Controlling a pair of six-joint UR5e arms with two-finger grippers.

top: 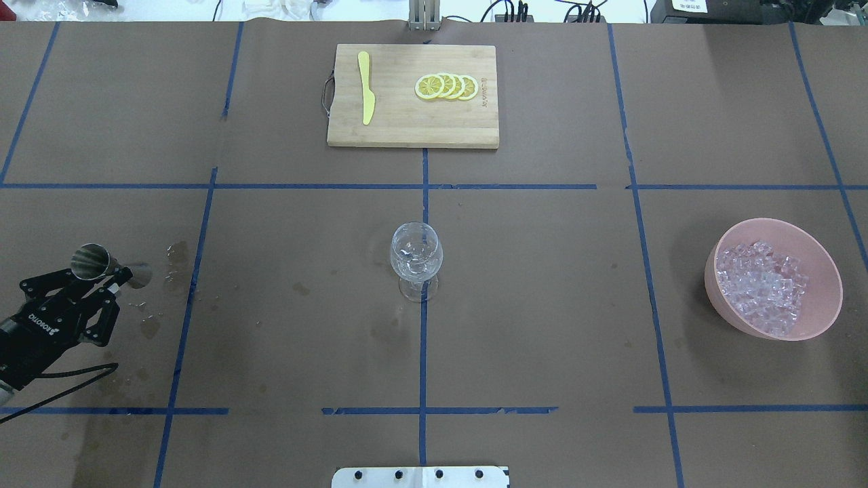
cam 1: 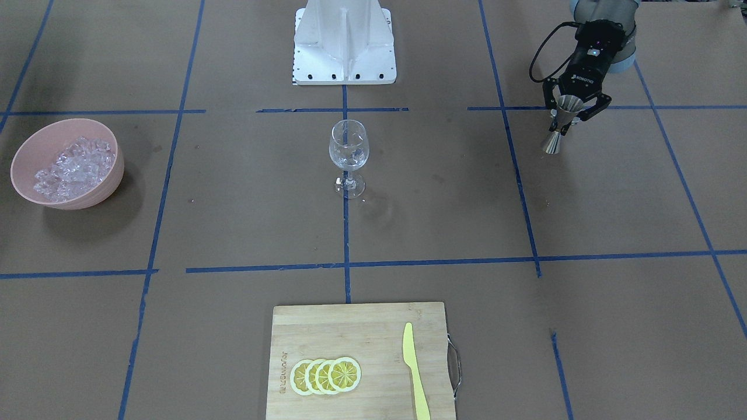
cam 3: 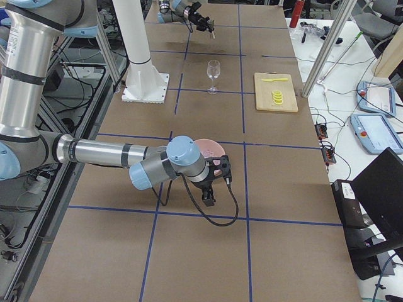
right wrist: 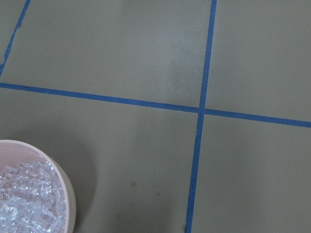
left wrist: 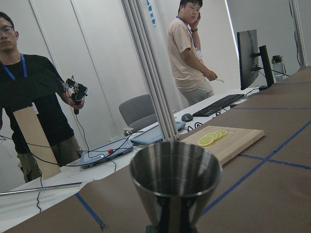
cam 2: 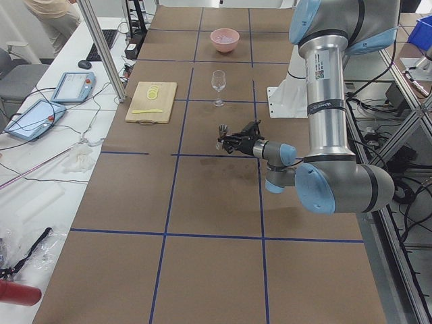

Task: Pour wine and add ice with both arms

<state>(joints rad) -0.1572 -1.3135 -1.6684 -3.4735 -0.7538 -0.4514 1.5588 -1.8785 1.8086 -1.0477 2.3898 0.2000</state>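
Well off to the robot's left of the wine glass (top: 416,257), the left claw (top: 112,278) is gripping a steel jigger (top: 90,261) by its narrow waist, one finger pressing on either side. The jigger is hanging clear of the table (top: 542,305). In the left wrist view it is sitting roughly upright with an open cup uppermost. Whether any wine is inside cannot be told, since the inner wall is only showing dark. On the brown paper between the jigger and the glass, a few darker, damp-looking patches (top: 178,253) are showing. The glass is standing upright on the centre blue tape line, in front of the white pedestal (cam 1: 344,46), with only glints in its bowl.

The ice (top: 763,290) is lying heaped in a pink bowl (top: 817,261), well off to the robot's right of the glass. The right claw (cam 3: 209,196) is hanging just beside that bowl, on the side farther from the glass, and is pointing down at the table. It is appearing only in the side view, and it is wide open. Its wrist camera is catching just the bowl's rim and some cubes in one corner.

Beyond the glass, away from the robot, a wooden cutting board (top: 407,125) is lying flat. It is carrying four overlapping lemon slices (top: 447,87) and a yellow knife (top: 367,88), which are lying apart from each other.
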